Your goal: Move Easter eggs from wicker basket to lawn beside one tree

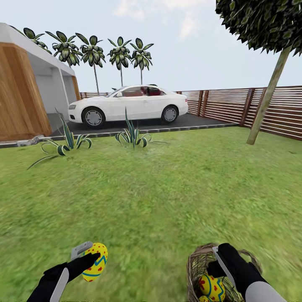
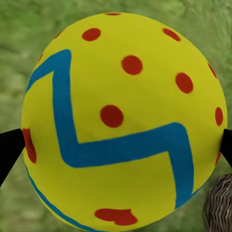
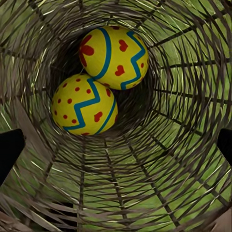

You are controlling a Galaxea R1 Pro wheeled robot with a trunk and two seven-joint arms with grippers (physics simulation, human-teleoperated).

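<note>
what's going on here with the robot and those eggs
A two-armed robot is emptying a wicker basket on the lawn. Its left gripper holds one yellow egg, jaws closed on either side, above the grass. Its right gripper is at the basket's mouth, jaws closed on the handle, looking down at the two eggs inside. A tree stands farther off by the fence; no egg lies near it yet.

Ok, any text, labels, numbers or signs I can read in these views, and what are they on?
None.
Held egg: painted blue zigzags and red dots, no lettering.
Two eggs in the basket: zigzags, dots and red shapes, no lettering.
Car: any plate or badge is too small to read.
Fence and house wall: no signs.
</note>
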